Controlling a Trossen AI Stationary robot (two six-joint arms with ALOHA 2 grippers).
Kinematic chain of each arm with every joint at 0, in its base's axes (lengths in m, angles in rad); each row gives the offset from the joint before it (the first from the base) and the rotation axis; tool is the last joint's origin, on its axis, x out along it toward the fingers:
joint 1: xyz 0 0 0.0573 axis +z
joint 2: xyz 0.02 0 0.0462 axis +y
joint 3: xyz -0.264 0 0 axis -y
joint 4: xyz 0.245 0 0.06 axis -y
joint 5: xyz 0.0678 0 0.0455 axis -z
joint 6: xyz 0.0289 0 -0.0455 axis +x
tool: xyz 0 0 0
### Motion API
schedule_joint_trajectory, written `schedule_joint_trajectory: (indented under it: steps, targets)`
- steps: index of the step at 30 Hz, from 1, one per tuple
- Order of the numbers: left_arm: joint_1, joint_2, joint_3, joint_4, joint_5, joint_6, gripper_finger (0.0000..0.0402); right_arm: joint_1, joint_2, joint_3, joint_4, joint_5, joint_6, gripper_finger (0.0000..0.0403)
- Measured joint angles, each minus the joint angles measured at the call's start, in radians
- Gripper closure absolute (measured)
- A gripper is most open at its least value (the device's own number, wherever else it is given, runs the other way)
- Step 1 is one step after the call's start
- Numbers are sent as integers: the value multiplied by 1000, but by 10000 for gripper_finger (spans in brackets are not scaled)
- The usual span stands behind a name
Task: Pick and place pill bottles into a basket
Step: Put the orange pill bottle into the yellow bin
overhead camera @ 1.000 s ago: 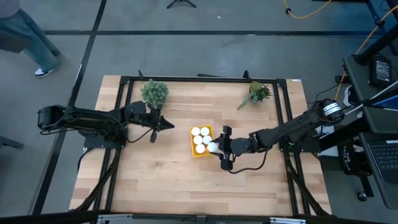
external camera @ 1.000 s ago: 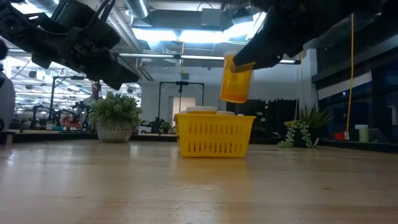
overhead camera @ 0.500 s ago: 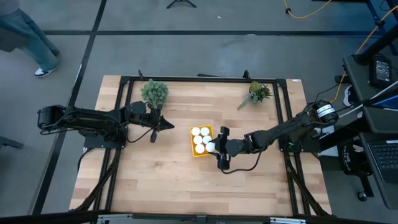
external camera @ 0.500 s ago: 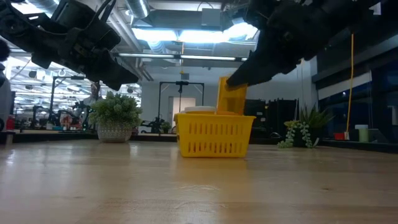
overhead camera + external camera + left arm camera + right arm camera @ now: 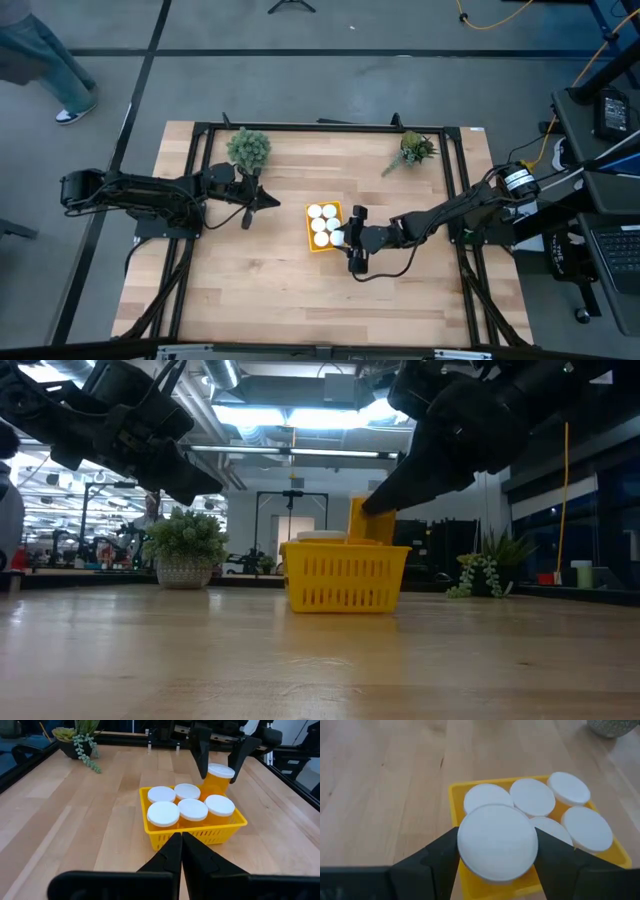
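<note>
The yellow basket (image 5: 316,243) stands at the table's middle and holds five pill bottles (image 5: 193,809), white caps up. My right gripper (image 5: 344,238) is shut on a sixth pill bottle (image 5: 219,782) over the basket's corner toward the table's right and near edges. The bottle's lower part is inside the basket, and its cap stands higher than the other caps in the low view (image 5: 371,520). My left gripper (image 5: 268,200) is shut and empty, held above the table to the left of the basket. My right gripper pinches the bottle at its white cap (image 5: 497,842), one finger (image 5: 437,857) on each side. The fingers slant down from the table's right side (image 5: 202,755). The bottle is upright, its lower part inside the basket; whether its bottom rests on the basket floor is hidden.
A round green plant in a pot (image 5: 248,150) stands at the far left and a trailing plant (image 5: 413,150) at the far right. A black frame (image 5: 330,128) runs around the table's edges. Bare wood lies on the near side of the basket.
My right gripper has gone down and a little toward the table's left edge with the bottle. The bottle, which hung clear above the basket, now has its lower part inside the basket and stays upright.
</note>
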Motion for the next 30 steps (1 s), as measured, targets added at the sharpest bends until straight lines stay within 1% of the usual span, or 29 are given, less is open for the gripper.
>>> schedule_joint_trajectory:
  steps: [12,20,23,30]
  targets:
    - [0,0,0,0,0,0,397,0,1,0,-3,0,1,178]
    - [0,0,0,-1,0,0,394,0,51,0,14,1,0,178]
    - [0,0,0,-2,0,0,394,0,51,0,39,1,-5,178]
    - [0,0,0,-2,0,0,396,-1,51,0,31,1,-7,178]
